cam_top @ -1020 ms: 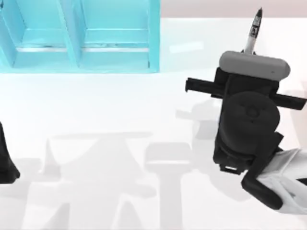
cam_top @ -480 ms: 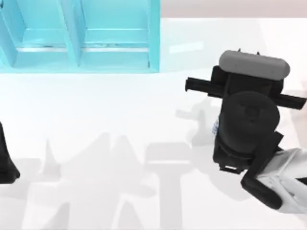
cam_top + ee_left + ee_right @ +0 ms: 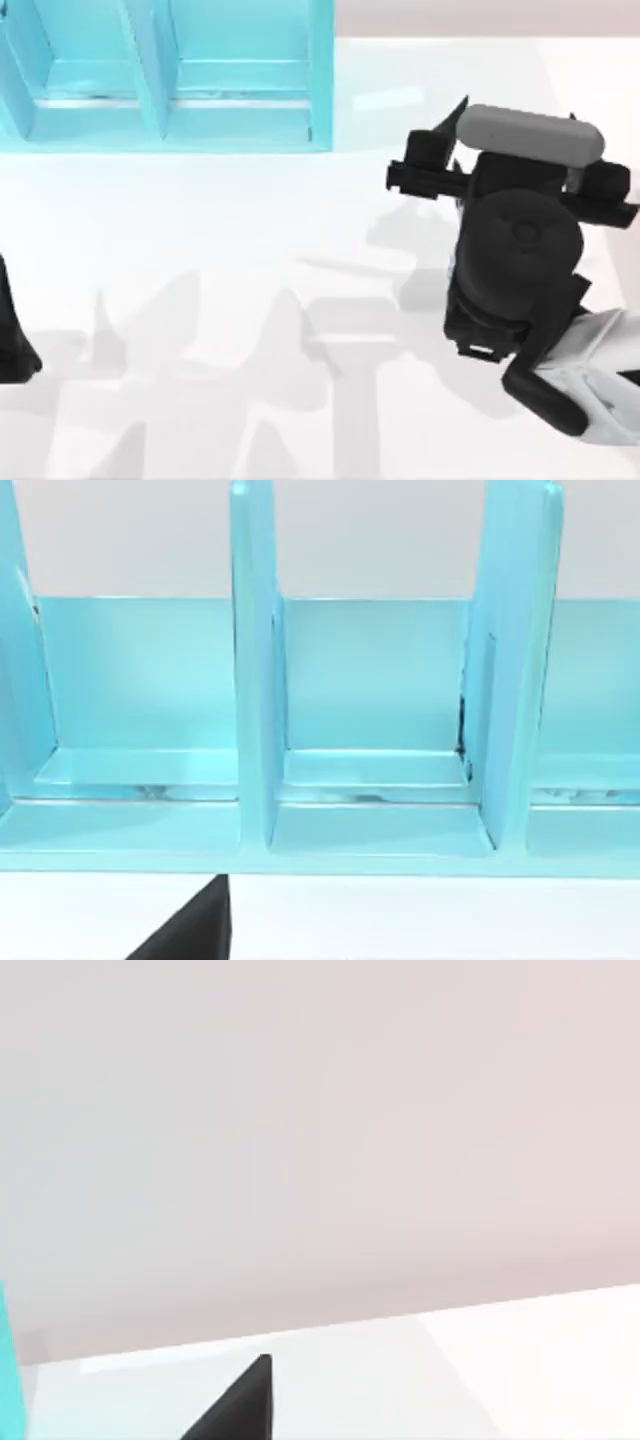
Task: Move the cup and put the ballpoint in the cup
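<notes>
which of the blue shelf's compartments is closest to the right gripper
The rightmost compartment of the turquoise shelf, bounded by the shelf's right end wall. The right gripper sits to its right over the white table; the other compartments lie farther left.

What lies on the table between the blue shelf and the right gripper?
In the top view, bare white table with only shadows lies between the blue shelf and the right gripper.
</notes>
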Motion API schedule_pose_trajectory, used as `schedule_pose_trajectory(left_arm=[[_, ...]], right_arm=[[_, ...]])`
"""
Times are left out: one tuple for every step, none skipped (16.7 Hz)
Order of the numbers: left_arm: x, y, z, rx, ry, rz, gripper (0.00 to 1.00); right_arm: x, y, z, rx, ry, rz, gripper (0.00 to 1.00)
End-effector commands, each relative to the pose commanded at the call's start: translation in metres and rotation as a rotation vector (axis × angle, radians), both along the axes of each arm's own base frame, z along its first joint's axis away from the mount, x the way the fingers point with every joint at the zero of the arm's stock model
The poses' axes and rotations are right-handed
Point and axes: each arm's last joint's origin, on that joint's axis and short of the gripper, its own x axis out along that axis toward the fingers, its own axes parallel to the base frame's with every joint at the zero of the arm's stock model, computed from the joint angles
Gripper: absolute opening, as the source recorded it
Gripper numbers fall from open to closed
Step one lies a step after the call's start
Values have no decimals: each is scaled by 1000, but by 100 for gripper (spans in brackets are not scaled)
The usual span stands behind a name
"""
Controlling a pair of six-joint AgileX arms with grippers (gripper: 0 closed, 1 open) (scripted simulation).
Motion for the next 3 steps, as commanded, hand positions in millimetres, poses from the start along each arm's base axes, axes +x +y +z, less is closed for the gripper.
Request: schedule_pose_trajectory(left_arm=[[0, 0, 0, 0, 0, 0, 100], [0, 0, 0, 0, 0, 0, 100], [0, 0, 0, 0, 0, 0, 100]], right_arm=[[0, 0, 0, 0, 0, 0, 100], [0, 0, 0, 0, 0, 0, 100], [0, 0, 0, 0, 0, 0, 100]])
